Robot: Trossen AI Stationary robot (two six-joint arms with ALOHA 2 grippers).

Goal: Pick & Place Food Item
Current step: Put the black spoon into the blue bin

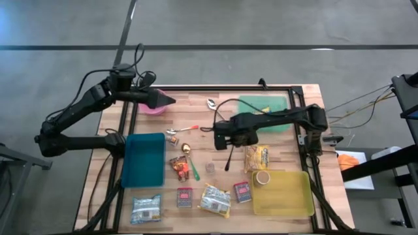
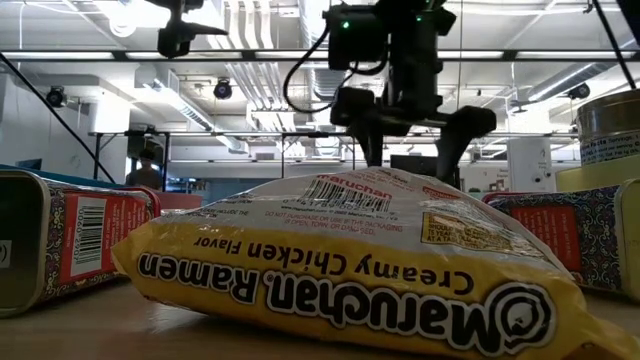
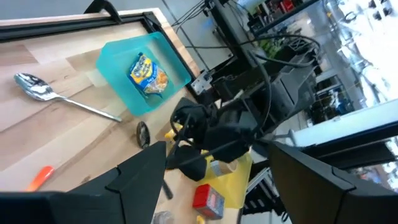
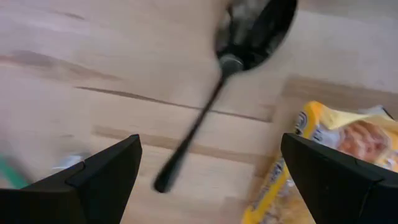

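Ramen packet (image 1: 257,157) is lying just beside a black spoon (image 4: 214,93), so the wide-open, empty right end effector (image 4: 208,171) is risking grabbing the spoon instead.

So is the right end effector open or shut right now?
Open. The right end effector has its fingers spread wide above a black spoon, holding nothing.

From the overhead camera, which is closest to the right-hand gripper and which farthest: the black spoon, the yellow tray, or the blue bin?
Measured from the right gripper, open above the table's middle:
1. Black spoon, lying right under the gripper.
2. Yellow tray, toward the front right corner.
3. Blue bin, over on the left side, a little farther than the tray.
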